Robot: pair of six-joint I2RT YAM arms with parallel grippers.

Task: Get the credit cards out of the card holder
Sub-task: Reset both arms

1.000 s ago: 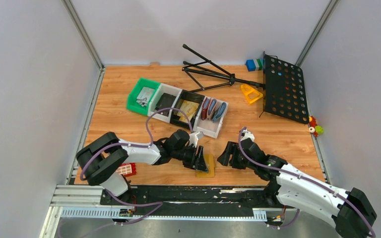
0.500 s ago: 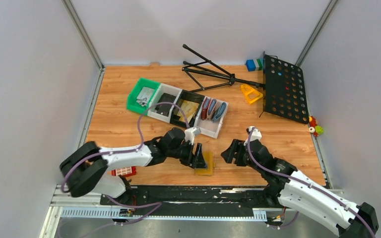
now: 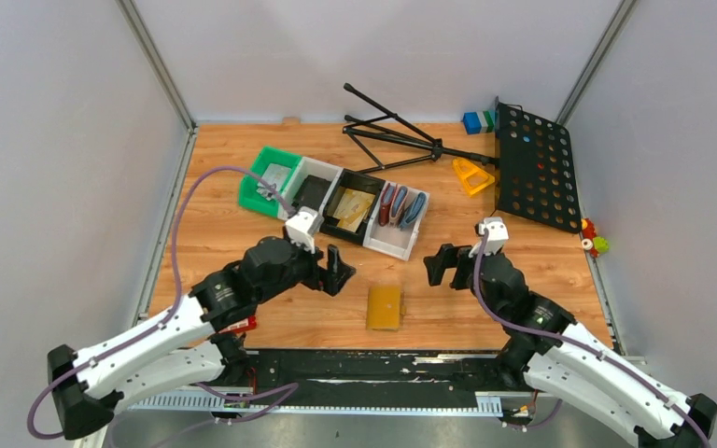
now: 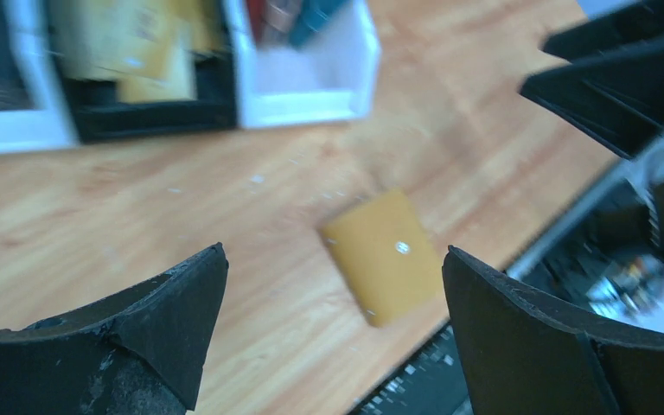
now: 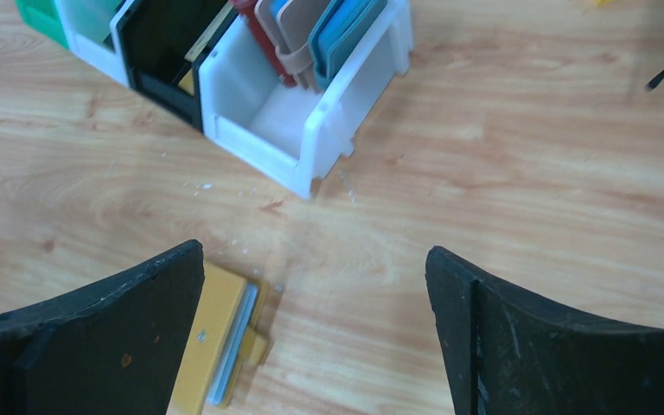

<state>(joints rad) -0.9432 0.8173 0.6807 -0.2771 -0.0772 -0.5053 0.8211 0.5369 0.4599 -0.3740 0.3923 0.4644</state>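
holder (image 3: 385,307) lies shut and flat on the table (image 3: 224,233), stud up, near the front edge, with its long axis running near to far. i judge the cards are inside, as none shows clearly. it sits between the left gripper (image 3: 340,269) and right gripper (image 3: 435,268), toward the bases and about equally close to both; both have jaws wide apart and empty.

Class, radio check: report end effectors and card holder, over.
Left end effector open, empty. Right end effector open, empty. Card holder lying on table, nothing blocking.
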